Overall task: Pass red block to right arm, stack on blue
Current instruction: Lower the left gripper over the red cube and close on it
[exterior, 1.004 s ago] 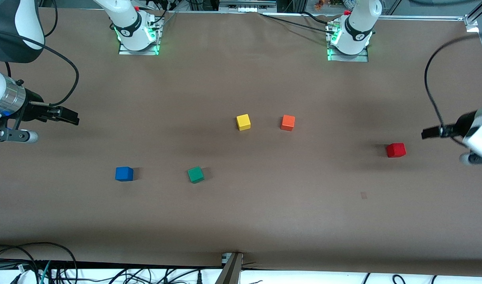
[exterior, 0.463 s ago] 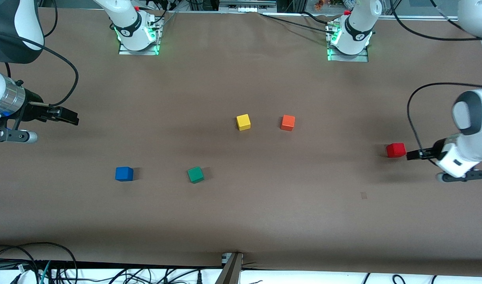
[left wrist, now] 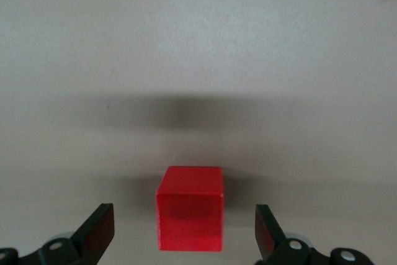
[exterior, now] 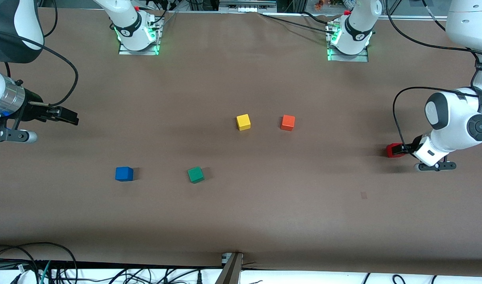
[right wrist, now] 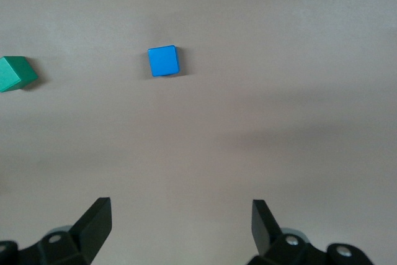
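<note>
- Red block [exterior: 393, 150] sits flat on the brown table [exterior: 241, 217] at the left arm's end, well apart from the other cubes.
- Left gripper [exterior: 403, 149] is down low right at that block. In the left wrist view the two black fingers [left wrist: 96, 231] are spread wide with the red block [left wrist: 189, 208] sitting in the gap between them, and there's bare table visible on both sides, so nothing is pinching it.
- From the front, the fingertips overlap the edge of the block that faces the left arm's end of the table – can't tell from there whether anything actually touches.
- Blue block [exterior: 124, 173] is toward the right arm's end, resting on the table by itself; nothing on top of it.
- Green cube [exterior: 195, 174] is beside the blue one, a bit toward the middle, turned slightly askew.
- Yellow cube [exterior: 243, 122] and orange cube [exterior: 288, 122] sit side by side near the middle, farther from the front camera than the green and blue ones.
- Right gripper [exterior: 69, 116] hangs over the table's edge at the right arm's end, waiting – its wrist view shows the fingers [right wrist: 96, 221] apart and holding nothing, with the blue block [right wrist: 164, 60] and a bit of the green cube [right wrist: 17, 72] on the table ahead of it.
</note>
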Motion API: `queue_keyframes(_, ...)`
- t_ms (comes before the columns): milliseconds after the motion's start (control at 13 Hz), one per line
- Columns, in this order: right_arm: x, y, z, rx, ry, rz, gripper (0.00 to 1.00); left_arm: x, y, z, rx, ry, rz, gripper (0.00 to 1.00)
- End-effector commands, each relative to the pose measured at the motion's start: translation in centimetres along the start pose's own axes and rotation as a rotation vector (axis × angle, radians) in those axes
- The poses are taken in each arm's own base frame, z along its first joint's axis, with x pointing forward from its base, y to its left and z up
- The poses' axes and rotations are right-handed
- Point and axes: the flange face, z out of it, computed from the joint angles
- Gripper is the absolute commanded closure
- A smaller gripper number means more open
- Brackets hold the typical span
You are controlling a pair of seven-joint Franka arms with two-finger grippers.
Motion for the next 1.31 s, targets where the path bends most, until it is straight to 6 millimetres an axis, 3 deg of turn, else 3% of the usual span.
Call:
queue_keyframes(0, -0.3, 0.0, -0.7, -0.003, 0.006, 0.0, 0.0, -2.5, 0.4, 0.5, -0.012, 0.044, 0.027, 0.0)
queue_keyframes(463, -0.2, -0.6, -1.1, -0.001, 0.033, -0.006, 0.0, -3.4, 0.6, 1.8, -0.013, 0.051, 0.024, 0.0)
queue_keyframes(540, -0.2, -0.7, -1.1, -0.001, 0.034, -0.007, 0.0, -3.4, 0.3, 1.8, -0.013, 0.051, 0.018, 0.1)
queue_keyframes(772, -0.2, -0.9, -1.2, -0.002, 0.036, -0.012, 0.0, -3.3, -0.1, 1.8, -0.013, 0.052, 0.012, 0.67)
queue_keyframes(849, -0.3, -0.9, -1.2, -0.002, 0.034, -0.012, 0.0, -3.2, -0.2, 1.6, -0.013, 0.055, 0.01, 0.8)
queue_keyframes(1004, -0.3, -0.9, -1.2, -0.002, 0.034, -0.012, 0.0, -2.9, -0.3, 0.6, -0.009, 0.073, 0.012, 0.92)
queue_keyframes(1235, -0.3, -1.0, -1.2, 0.001, 0.034, -0.012, 0.0, -2.3, -0.4, -3.3, 0.003, 0.128, 0.076, 0.95)
